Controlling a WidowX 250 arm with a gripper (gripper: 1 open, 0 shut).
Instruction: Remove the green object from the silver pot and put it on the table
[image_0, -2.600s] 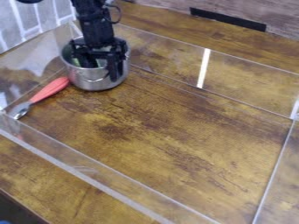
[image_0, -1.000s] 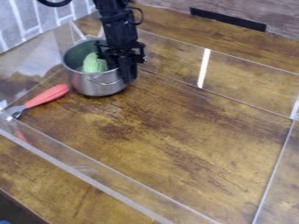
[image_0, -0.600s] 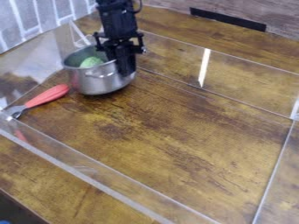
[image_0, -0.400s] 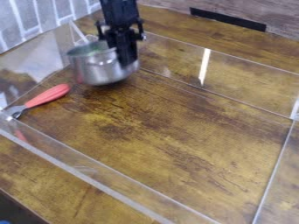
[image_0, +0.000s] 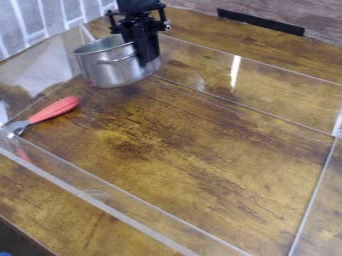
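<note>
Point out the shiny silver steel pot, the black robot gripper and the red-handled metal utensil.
silver steel pot (image_0: 107, 68), camera view, on its outer side wall.
black gripper (image_0: 140, 50), camera view, at its fingertips on the pot's rim.
red-handled utensil (image_0: 56, 106), camera view, on the red handle.

Tabletop (image_0: 201, 150): dark brown wood grain, glossy, worn lighter in patches.
Acrylic walls (image_0: 80, 190): clear, low, bordering the work area; edges catch white light.
Reflection (image_0: 234, 72): bright vertical streak of light on the wood at right of centre.
Black strip (image_0: 261, 20): flat dark bar at the far edge.
Grid panel (image_0: 40, 15): pale, checked surface at top left, behind the acrylic.
</note>
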